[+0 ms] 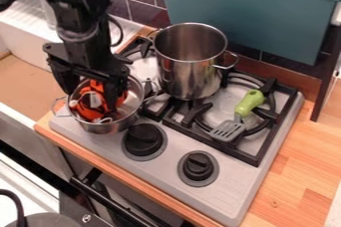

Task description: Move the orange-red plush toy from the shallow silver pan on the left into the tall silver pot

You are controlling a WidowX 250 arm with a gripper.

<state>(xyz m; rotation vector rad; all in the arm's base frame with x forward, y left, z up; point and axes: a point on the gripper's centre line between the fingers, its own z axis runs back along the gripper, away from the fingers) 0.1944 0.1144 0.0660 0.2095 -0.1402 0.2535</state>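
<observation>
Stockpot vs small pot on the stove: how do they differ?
Height: the stockpot is tall and deep; the small pot is low and shallow.
Contents: the small pot holds an orange object with white parts; the stockpot shows bare inner wall.
Gripper: its open fingers are at the small pot; the stockpot stands beside, to the rear.
Shared: shiny metal, round, upright, lidless, loop side handles.
</observation>
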